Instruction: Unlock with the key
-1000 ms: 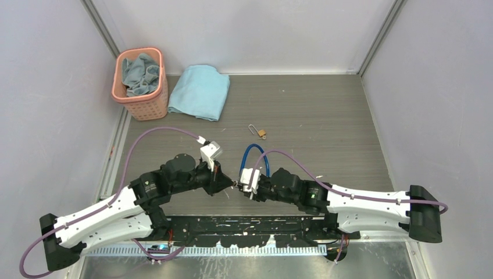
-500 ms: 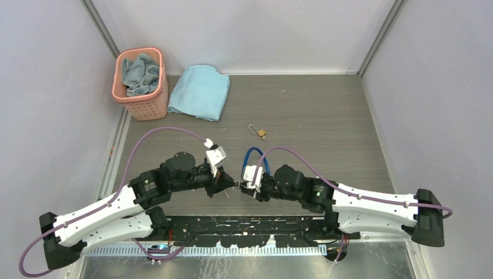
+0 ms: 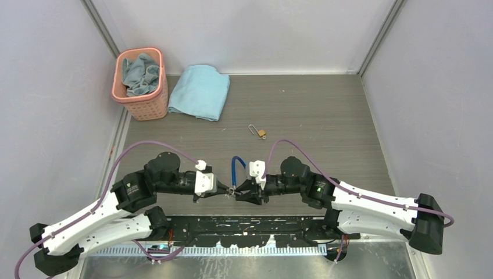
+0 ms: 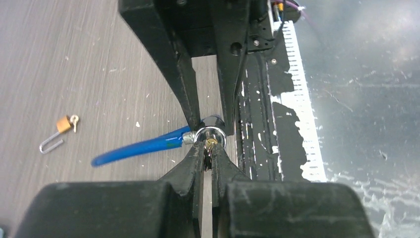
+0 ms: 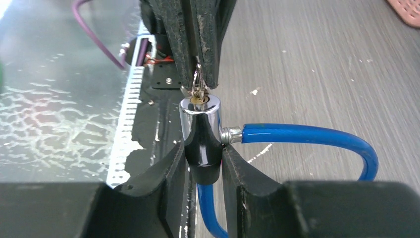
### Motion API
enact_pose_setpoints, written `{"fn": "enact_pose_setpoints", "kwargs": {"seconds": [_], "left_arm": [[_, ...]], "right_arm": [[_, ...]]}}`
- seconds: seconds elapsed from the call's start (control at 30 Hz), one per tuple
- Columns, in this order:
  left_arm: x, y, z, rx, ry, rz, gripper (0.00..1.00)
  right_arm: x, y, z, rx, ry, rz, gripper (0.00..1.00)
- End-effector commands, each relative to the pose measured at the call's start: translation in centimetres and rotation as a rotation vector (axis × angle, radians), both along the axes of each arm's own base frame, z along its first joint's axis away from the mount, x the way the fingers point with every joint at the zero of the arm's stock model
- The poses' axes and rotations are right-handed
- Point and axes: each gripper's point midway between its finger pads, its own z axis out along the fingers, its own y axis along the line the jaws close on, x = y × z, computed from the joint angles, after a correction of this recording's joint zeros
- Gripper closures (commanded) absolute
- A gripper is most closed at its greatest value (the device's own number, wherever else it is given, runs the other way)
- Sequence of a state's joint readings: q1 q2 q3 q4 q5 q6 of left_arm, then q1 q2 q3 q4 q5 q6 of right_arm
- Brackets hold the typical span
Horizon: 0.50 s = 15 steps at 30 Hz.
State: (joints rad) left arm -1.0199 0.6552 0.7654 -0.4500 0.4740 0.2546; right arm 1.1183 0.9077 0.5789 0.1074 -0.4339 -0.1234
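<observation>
grey wood-grain worktop [image 3: 325, 110] lies under two arms that meet near its front edge. left hand [image 4: 208, 151] is pinched tight on the key [image 5: 199, 85], whose tip sits at the keyhole of the chrome lock barrel [image 5: 199, 121]. right hand [image 5: 203, 151], partly open, clamps that barrel on the blue cable [image 5: 307, 135]; small brass padlock [image 3: 260, 133] lies well apart.

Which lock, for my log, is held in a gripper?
The chrome-headed blue cable lock, clamped in the right gripper; the small brass padlock lies ungripped on the grey table.
</observation>
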Motion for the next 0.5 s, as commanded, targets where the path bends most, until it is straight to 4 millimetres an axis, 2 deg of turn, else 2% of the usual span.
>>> {"fn": "enact_pose_setpoints", "kwargs": {"seconds": [0.0, 0.1, 0.27, 0.47], "left_arm": [[-2.8, 0.7, 1.2, 0.047, -0.101, -0.231, 1.00], [-3.0, 1.0, 0.6, 0.103, -0.113, -0.267, 1.00], [-2.2, 0.9, 0.5, 0.083, -0.150, -0.227, 1.00], [-1.6, -0.1, 0.8, -0.023, -0.139, -0.166, 1.00]], "right_arm": [[-0.3, 0.9, 5.2, 0.177, -0.052, 0.064, 0.99], [-0.4, 0.9, 5.4, 0.183, -0.051, 0.080, 0.99], [-0.3, 0.9, 4.7, 0.166, -0.036, 0.078, 0.99], [1.5, 0.6, 3.9, 0.162, -0.020, -0.045, 0.99]]}}
